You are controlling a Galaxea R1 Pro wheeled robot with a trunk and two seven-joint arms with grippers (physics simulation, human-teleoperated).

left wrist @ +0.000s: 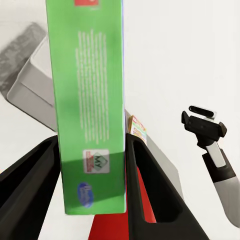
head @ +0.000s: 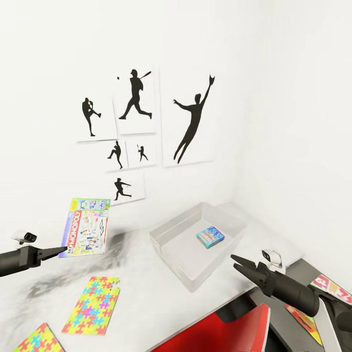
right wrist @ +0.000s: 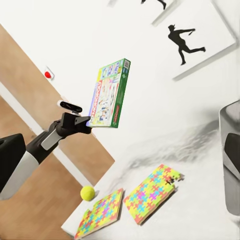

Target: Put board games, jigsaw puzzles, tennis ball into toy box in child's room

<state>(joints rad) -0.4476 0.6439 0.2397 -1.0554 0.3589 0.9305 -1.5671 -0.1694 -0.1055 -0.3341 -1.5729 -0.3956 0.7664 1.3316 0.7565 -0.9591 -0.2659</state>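
Observation:
My left gripper (head: 62, 251) is shut on the lower edge of a green Monopoly board game (head: 85, 227), holding it upright above the white table (head: 146, 298). In the left wrist view the game's green side (left wrist: 90, 110) stands between the two fingers (left wrist: 35, 170). The clear toy box (head: 171, 230) sits at the table's far right corner with a small blue board game (head: 210, 237) inside. My right gripper (head: 234, 261) hovers open and empty just right of the box. Two jigsaw puzzles (head: 93, 305) (head: 39, 340) lie flat near the front. The tennis ball (right wrist: 87, 192) rests beside the puzzles (right wrist: 152, 192).
White walls meet behind the table, with baseball silhouette prints (head: 137, 98) on the left one. A red seat or panel (head: 220, 332) sits below the table's front right edge. Colourful flat boxes (head: 335, 288) lie on a dark grey surface at the far right.

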